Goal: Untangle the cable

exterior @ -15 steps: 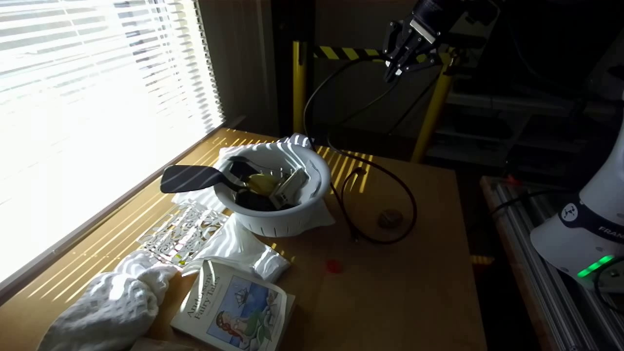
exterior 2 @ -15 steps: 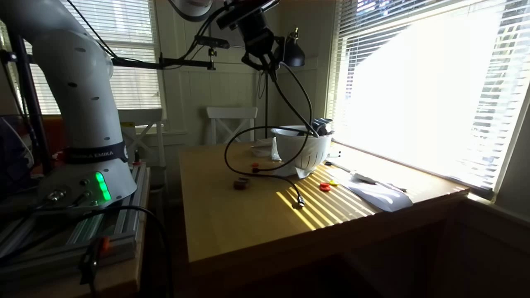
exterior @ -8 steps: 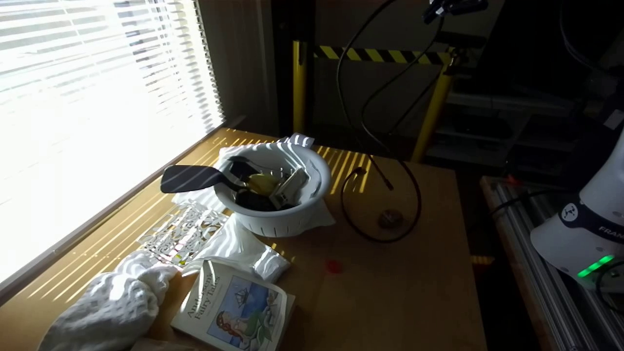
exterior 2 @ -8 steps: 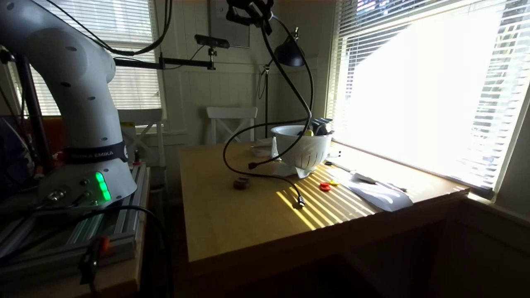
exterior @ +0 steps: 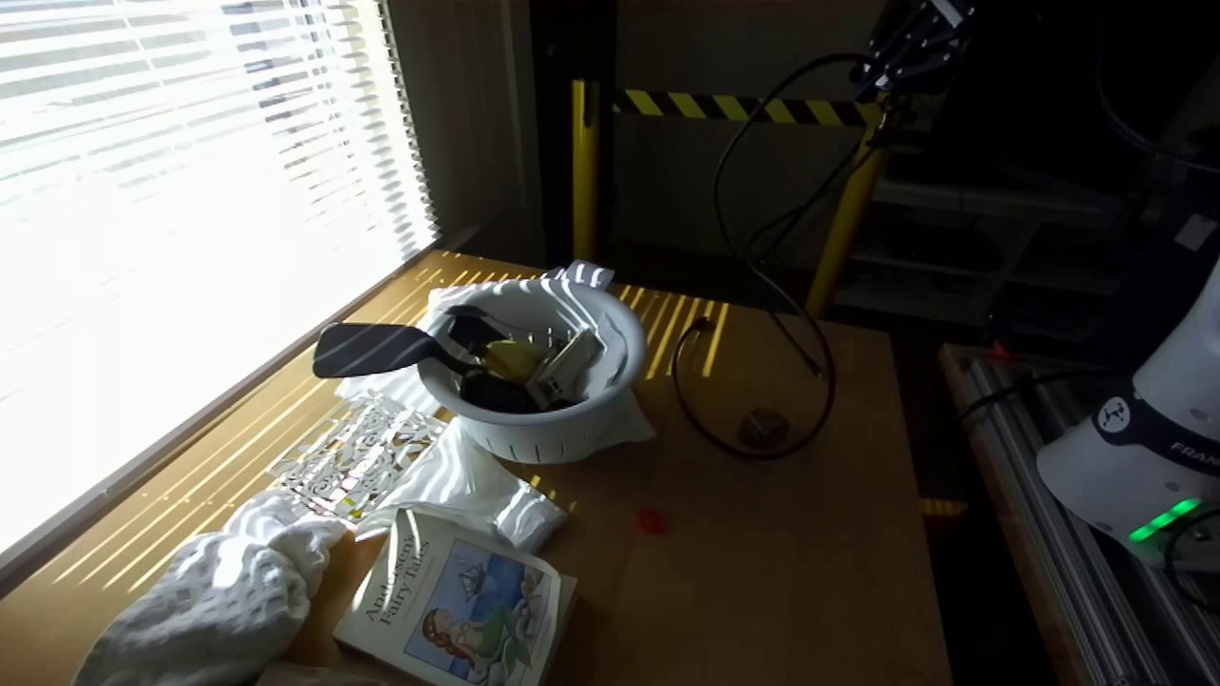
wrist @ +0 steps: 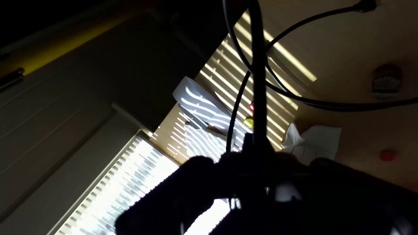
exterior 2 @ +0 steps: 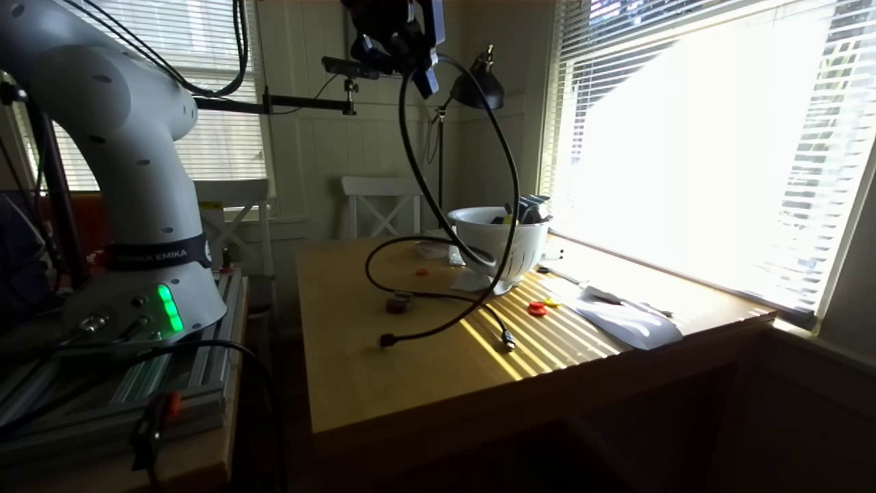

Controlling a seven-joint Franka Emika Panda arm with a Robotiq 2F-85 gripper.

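The black cable point(exterior: 753, 454) hangs in loops from my gripper point(exterior: 873, 84), high above the far side of the table. My gripper point(exterior 2: 426, 79) is shut on it, with two strands leaving the fingers in both exterior views. A lower loop of the cable point(exterior 2: 516, 178) sweeps down, and the strands cross one another. One plug point(exterior 2: 508, 341) lies in the sunlit stripes; the other plug point(exterior 2: 387, 340) dangles near the table top, whether touching I cannot tell. From the wrist, the dark fingertips point(wrist: 249, 153) show with the cable point(wrist: 259, 81) rising past them and crossing behind.
A white colander point(exterior: 558, 440) with a black spatula point(exterior: 372, 350) stands on the table beside the cable. A book point(exterior: 457, 600), a white cloth point(exterior: 219, 591) and a small brown object point(exterior: 762, 428) lie around it. A lamp point(exterior 2: 481, 89) stands behind.
My gripper has moved away from the colander, rising and then dropping a little, still holding the cable. One plug has swung away from the colander; the other end has barely shifted.
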